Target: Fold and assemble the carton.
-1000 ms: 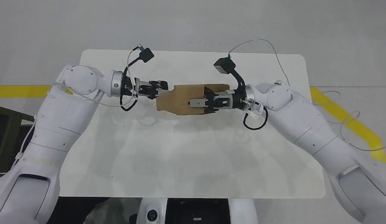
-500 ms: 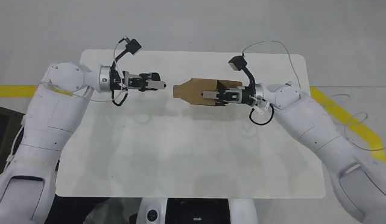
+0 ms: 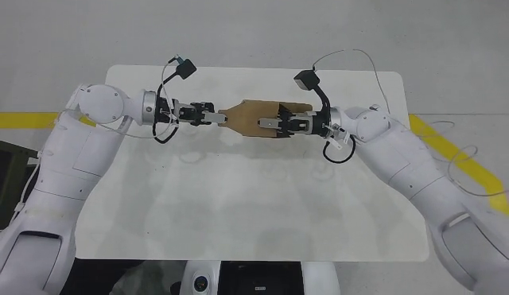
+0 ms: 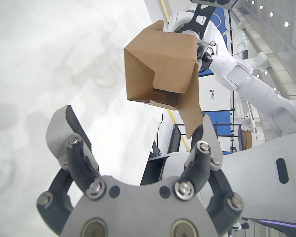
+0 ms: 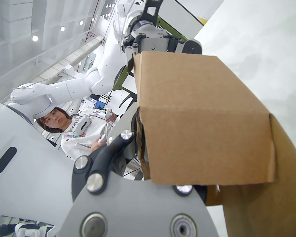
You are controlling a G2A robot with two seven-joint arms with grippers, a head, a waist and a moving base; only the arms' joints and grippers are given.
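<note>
Carton (image 3: 253,117), one, pinched in right hand (image 3: 270,125); left hand (image 3: 219,118) spread, touching it.

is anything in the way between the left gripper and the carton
Nothing visible stands between them. The left gripper is open right at the carton, which the right gripper holds. The carton's loose flap already reaches one of the left gripper's fingers.

The top camera is looking straight down on the whole desk (image 3: 238,215) from above. The wrist cameras are sitting just behind the left end effector (image 4: 135,117) and right end effector (image 3: 274,125), facing each other; all three are sharing the carton (image 3: 242,118).
</note>
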